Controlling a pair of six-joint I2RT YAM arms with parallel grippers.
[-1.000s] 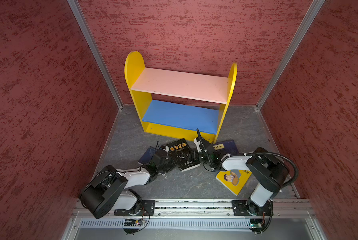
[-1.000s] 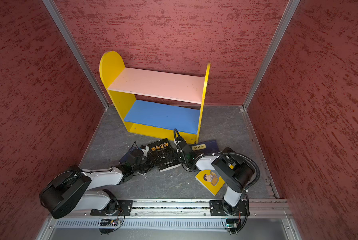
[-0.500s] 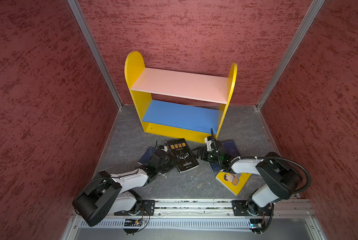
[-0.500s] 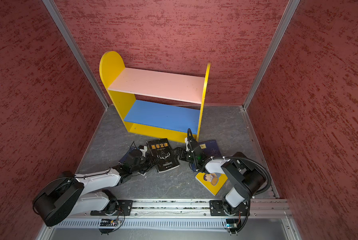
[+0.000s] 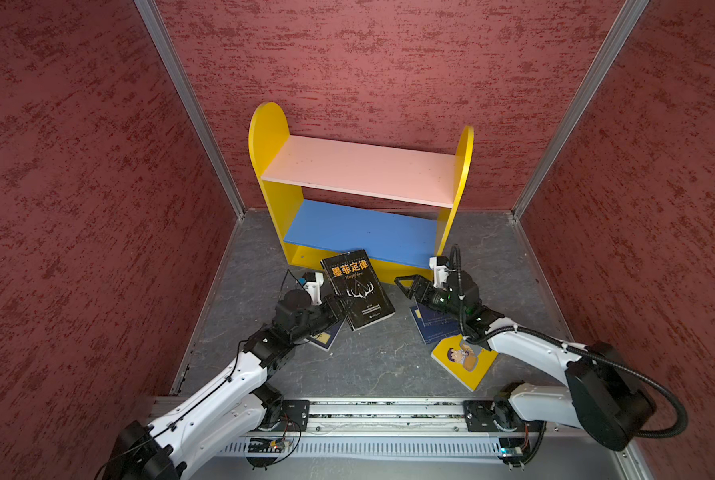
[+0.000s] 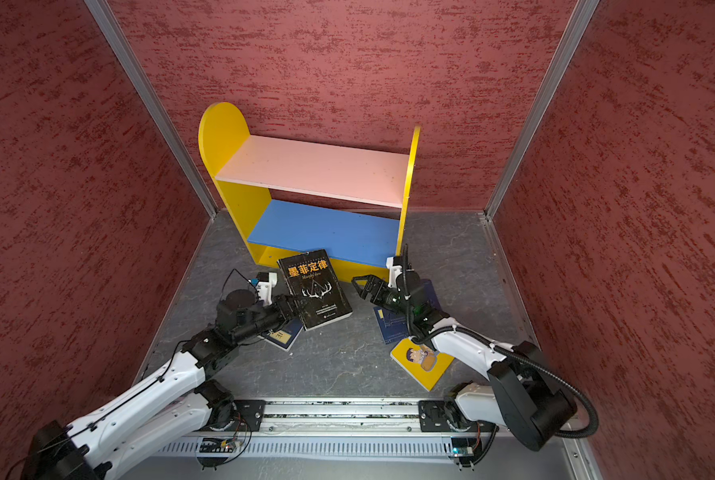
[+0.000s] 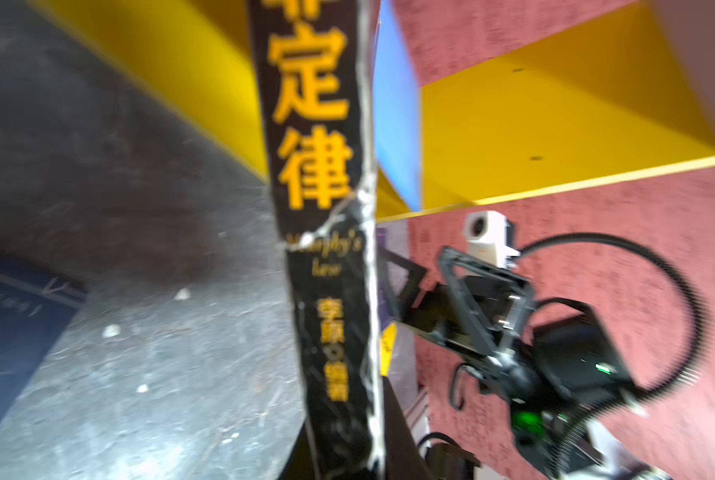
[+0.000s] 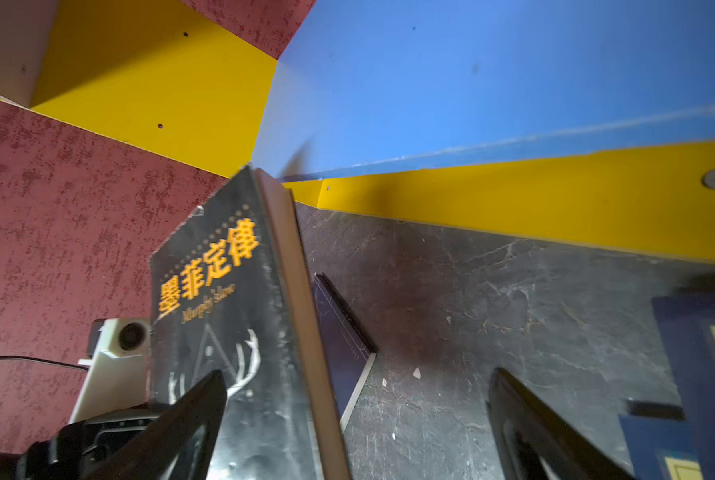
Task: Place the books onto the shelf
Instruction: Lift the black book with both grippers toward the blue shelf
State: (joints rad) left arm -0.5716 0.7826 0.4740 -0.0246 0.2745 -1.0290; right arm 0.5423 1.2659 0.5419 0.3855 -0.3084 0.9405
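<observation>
While my left gripper (image 5: 340, 305) clamps the black book (image 5: 357, 289) at its edge, raised before the shelf (image 5: 360, 230), I see my right gripper (image 5: 405, 286) spread wide just beside it.

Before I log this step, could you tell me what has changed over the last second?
The left gripper has closed on the black book and tilted it up off the floor toward the shelf. The right gripper has drawn back from its right edge and stands open. The yellow book and the shelf stayed put.
</observation>
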